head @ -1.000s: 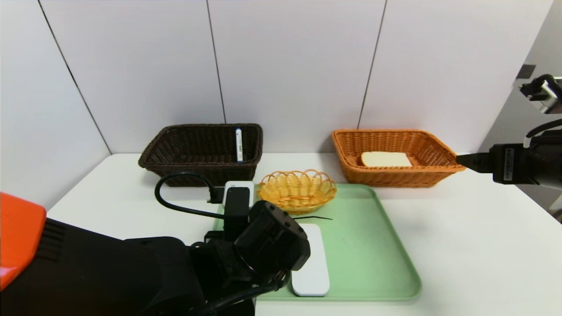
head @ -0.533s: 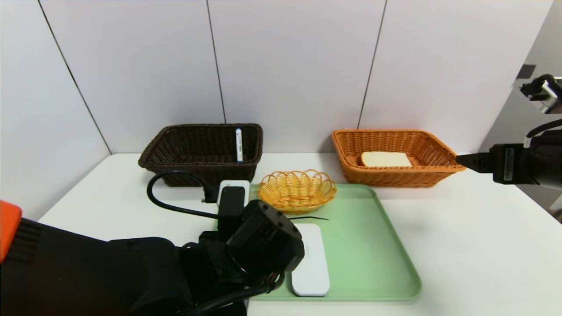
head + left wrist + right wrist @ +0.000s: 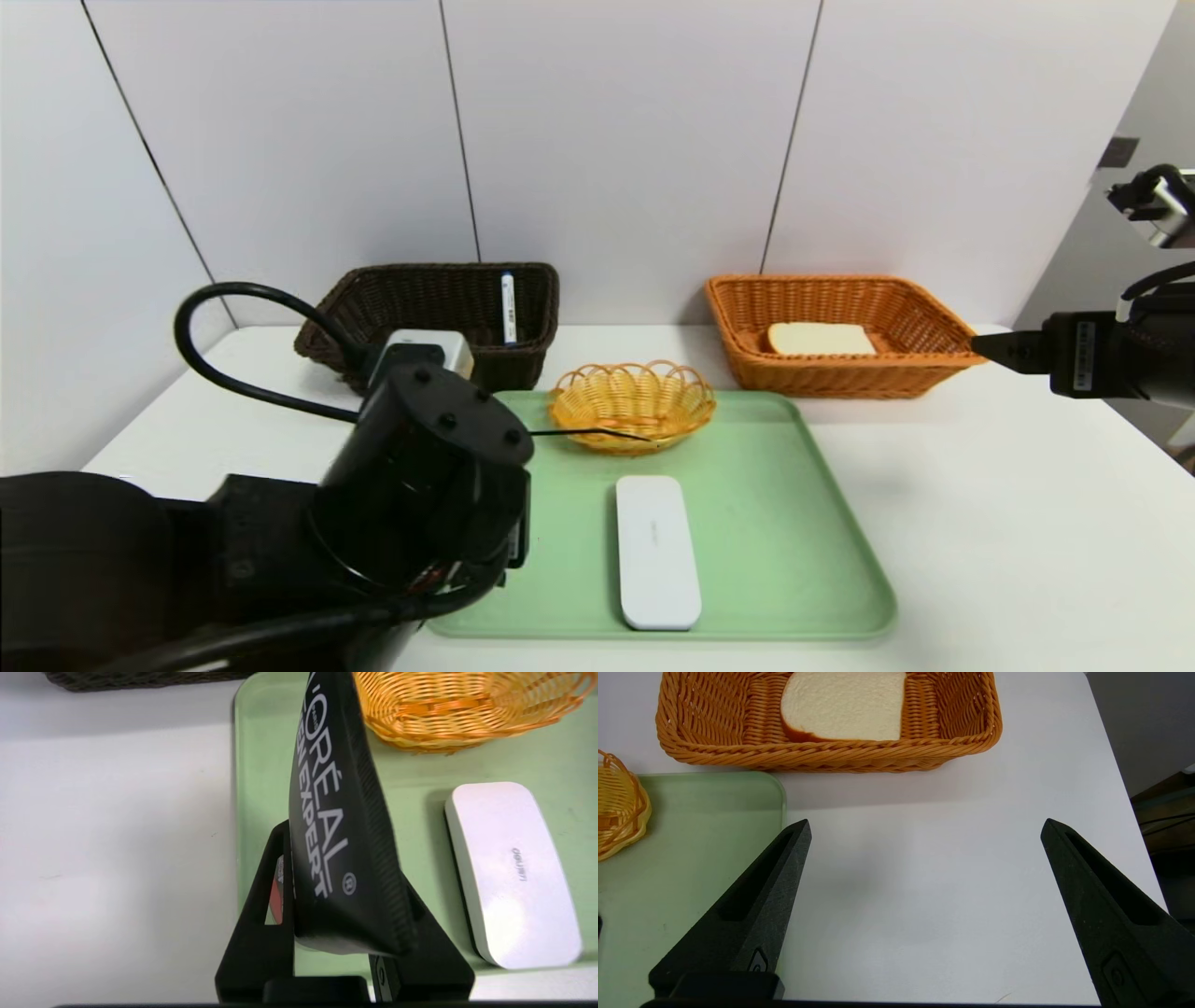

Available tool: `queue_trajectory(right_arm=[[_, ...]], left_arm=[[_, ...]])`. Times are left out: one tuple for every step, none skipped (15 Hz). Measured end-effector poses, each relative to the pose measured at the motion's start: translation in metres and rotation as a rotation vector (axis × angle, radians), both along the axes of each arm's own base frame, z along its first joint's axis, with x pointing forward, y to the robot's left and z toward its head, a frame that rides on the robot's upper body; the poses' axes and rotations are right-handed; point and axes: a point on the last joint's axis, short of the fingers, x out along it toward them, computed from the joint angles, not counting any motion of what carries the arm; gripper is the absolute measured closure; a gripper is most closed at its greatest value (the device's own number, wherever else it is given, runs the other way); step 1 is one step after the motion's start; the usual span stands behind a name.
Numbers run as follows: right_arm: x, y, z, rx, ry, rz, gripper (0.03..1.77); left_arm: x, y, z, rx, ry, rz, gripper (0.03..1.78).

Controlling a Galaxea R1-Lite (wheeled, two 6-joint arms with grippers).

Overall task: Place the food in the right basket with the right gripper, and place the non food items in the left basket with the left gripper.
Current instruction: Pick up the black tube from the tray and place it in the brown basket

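Here, left gripper (image 3: 345, 933) clamping the dark packet (image 3: 338, 826) reading "L'ORÉAL EXPERT", white case (image 3: 511, 872) marked "deli" lying beside it, packet's tip cut off, right gripper (image 3: 924, 914) hanging wide apart, bread (image 3: 845, 704) sitting in the orange basket (image 3: 822, 753) ahead.

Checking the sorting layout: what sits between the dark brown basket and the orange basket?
In the head view, between the dark brown basket and the orange basket there is bare white table; the small yellow basket stands nearer.

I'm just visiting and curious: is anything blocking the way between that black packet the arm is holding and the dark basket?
Nothing visible does. The left gripper holds the black packet above the green tray; the dark basket sits just beyond, open-topped, holding only a marker.
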Motion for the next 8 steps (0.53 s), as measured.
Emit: queue_trajectory(right_arm=[[0.0,0.0,0.0,0.0,0.0,0.0,0.1],[0.0,0.0,0.0,0.0,0.0,-0.001,0.1],[0.0,0.0,0.0,0.0,0.0,-0.001,0.1],[-0.001,0.0,-0.001,-0.001,0.003,-0.002,0.1],[-0.001,0.0,-0.002,-0.002,0.005,-0.003,0.1],[-0.001,0.0,-0.002,-0.002,0.006,-0.003,0.1],[-0.001,0.0,-0.002,-0.003,0.008,-0.003,0.1],[-0.001,0.0,-0.002,-0.002,0.008,-0.003,0.1]], left_arm=[[-0.003,0.005,0.008,-0.011,-0.014,-0.01,1.37],[-0.007,0.011,0.015,-0.02,-0.025,-0.016,1.37],[-0.011,0.016,0.022,-0.034,-0.034,-0.022,1.37],[-0.014,0.02,0.03,-0.052,-0.04,-0.035,1.37],[-0.017,0.025,0.041,-0.073,-0.041,-0.051,1.37],[-0.02,0.03,0.051,-0.091,-0.045,-0.06,1.37],[-0.021,0.034,0.062,-0.108,-0.048,-0.067,1.38],[-0.02,0.04,0.074,-0.125,-0.054,-0.072,1.38]])
